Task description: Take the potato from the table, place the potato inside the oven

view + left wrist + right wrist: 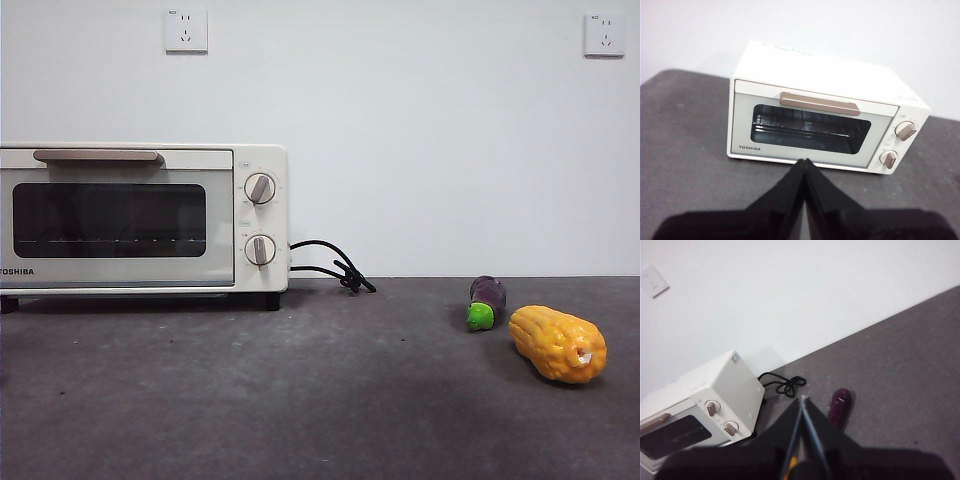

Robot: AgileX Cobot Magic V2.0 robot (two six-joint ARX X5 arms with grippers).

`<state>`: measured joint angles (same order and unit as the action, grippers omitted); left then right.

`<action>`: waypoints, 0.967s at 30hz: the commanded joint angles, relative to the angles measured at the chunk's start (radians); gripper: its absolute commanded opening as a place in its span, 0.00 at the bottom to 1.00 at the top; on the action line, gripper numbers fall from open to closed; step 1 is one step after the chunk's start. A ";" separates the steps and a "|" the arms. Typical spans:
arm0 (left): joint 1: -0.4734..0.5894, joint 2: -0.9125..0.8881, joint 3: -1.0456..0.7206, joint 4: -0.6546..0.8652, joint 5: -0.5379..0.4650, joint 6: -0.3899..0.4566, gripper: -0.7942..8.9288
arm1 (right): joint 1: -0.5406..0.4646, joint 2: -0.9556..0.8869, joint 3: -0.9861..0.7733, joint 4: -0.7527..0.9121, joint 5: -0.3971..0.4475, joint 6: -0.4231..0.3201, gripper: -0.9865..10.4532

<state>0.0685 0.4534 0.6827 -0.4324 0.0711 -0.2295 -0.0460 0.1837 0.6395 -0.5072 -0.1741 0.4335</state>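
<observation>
A potato shows in the front view. The cream-white oven [120,220] stands at the back left of the dark grey table [300,410] with its glass door closed; only the wire rack shows through the glass. My left gripper [804,162] hangs shut and empty in front of the oven [815,125], pointing at its door from a distance. My right gripper [802,399] is shut too, high above the table, with the oven [700,405] off to one side. Neither arm appears in the front view.
A small purple eggplant [487,298] with a green cap and a bumpy yellow-orange potato lie at the right. The eggplant [840,407] sits well below my right jaws. The oven's black cord [335,265] is coiled to the right of it by the wall.
</observation>
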 commanded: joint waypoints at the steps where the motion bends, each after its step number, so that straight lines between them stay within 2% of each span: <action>1: 0.000 0.120 0.092 -0.017 0.025 -0.003 0.08 | 0.000 0.056 0.079 -0.044 -0.002 -0.062 0.08; 11: 0.000 0.540 0.414 -0.023 0.049 -0.002 0.08 | 0.000 0.245 0.305 -0.157 -0.003 -0.184 0.09; 14: 0.003 0.665 0.501 -0.039 0.143 0.007 0.08 | 0.000 0.297 0.357 -0.221 -0.022 -0.204 0.09; 18: 0.018 0.839 0.620 -0.090 0.275 0.008 0.08 | 0.000 0.363 0.412 -0.306 -0.089 -0.259 0.09; 21: 0.018 0.954 0.692 -0.102 0.321 0.007 0.08 | 0.000 0.397 0.433 -0.345 -0.133 -0.288 0.09; 25: 0.024 1.095 0.779 -0.127 0.357 -0.012 0.08 | 0.000 0.410 0.438 -0.355 -0.193 -0.290 0.09; 29: 0.041 1.198 0.843 -0.158 0.409 -0.029 0.08 | 0.000 0.410 0.438 -0.355 -0.205 -0.304 0.09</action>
<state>0.1028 1.6367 1.5208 -0.5854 0.4698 -0.2462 -0.0460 0.5980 1.0714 -0.8673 -0.3748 0.1459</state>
